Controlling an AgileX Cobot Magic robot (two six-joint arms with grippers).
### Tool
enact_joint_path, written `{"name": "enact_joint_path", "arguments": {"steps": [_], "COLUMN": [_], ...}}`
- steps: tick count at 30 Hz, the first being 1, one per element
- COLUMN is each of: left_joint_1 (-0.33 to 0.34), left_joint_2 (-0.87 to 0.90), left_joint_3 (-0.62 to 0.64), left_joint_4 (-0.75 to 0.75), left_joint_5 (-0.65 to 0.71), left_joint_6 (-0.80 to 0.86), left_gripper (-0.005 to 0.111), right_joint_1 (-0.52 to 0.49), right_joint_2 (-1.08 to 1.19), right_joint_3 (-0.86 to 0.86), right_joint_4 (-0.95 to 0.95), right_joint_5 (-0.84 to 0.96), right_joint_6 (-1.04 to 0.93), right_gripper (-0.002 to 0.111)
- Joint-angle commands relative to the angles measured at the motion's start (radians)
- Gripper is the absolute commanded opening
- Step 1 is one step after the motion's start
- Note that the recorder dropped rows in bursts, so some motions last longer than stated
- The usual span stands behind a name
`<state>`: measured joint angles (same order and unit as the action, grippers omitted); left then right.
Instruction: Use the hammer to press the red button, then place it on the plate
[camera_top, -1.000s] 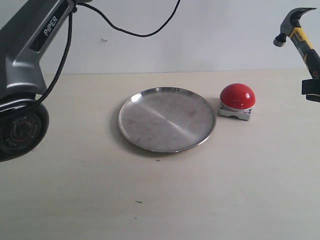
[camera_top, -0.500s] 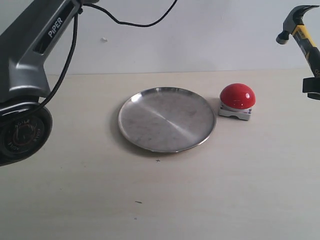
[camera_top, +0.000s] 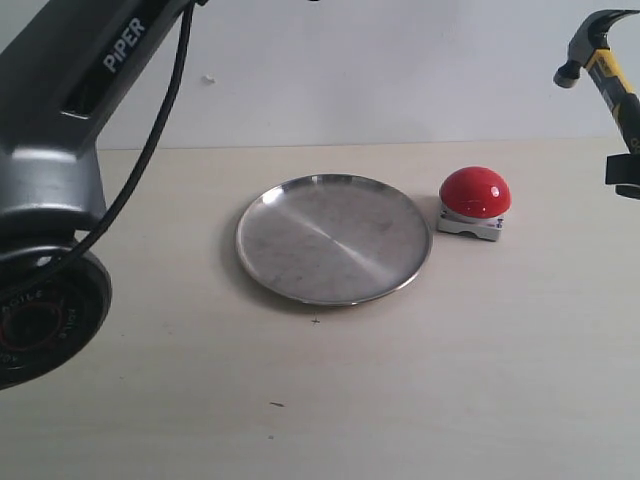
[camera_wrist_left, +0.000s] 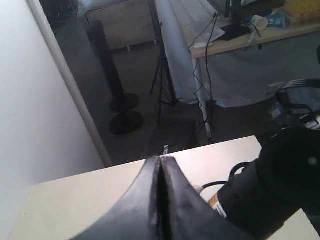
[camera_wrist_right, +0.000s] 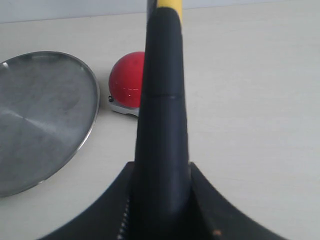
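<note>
The hammer (camera_top: 605, 62) hangs high at the right edge of the exterior view, dark head up and left, held by my right gripper (camera_top: 622, 178), of which only a black corner shows. In the right wrist view that gripper (camera_wrist_right: 161, 172) is shut on the black handle of the hammer (camera_wrist_right: 162, 100), whose yellow neck points straight up the view, right of the red button (camera_wrist_right: 127, 81). The red button (camera_top: 475, 194) sits on its grey base right of the plate (camera_top: 333, 238). The plate (camera_wrist_right: 42, 117) lies flat. My left gripper (camera_wrist_left: 161, 165) is shut and empty, raised off the table.
The left arm's grey body (camera_top: 60, 150) and round joint (camera_top: 40, 315) fill the left side of the exterior view, with a black cable (camera_top: 140, 160) hanging beside it. A pale wall backs the wooden table (camera_top: 400, 380).
The left arm has shifted lower and closer in the exterior view, its joint dropping toward the lower left. The hammer and right gripper edged slightly right a second ago and have since held still.
</note>
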<state>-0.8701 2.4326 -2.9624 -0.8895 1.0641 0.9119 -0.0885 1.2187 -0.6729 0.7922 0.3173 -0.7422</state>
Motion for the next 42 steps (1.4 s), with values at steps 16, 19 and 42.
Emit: {"name": "enact_joint_path", "arguments": {"steps": [16, 19, 42], "left_joint_1": [-0.031, -0.091, -0.153], "left_joint_2": [0.016, 0.045, 0.138], "left_joint_3": [-0.003, -0.003, -0.003], "left_joint_4": [0.109, 0.286, -0.101], "left_joint_5": [0.025, 0.088, -0.163], "left_joint_6": [0.016, 0.016, 0.016], "left_gripper": [0.000, 0.000, 0.000], "right_joint_1": [-0.004, -0.004, -0.004], "right_joint_2": [-0.007, -0.007, -0.007], "right_joint_3": [-0.012, -0.012, -0.012], "right_joint_4": [0.017, 0.017, 0.010], "right_joint_5": [-0.041, -0.041, -0.061], "right_joint_6": [-0.007, -0.007, -0.005], "right_gripper": [0.000, 0.000, 0.000]}}
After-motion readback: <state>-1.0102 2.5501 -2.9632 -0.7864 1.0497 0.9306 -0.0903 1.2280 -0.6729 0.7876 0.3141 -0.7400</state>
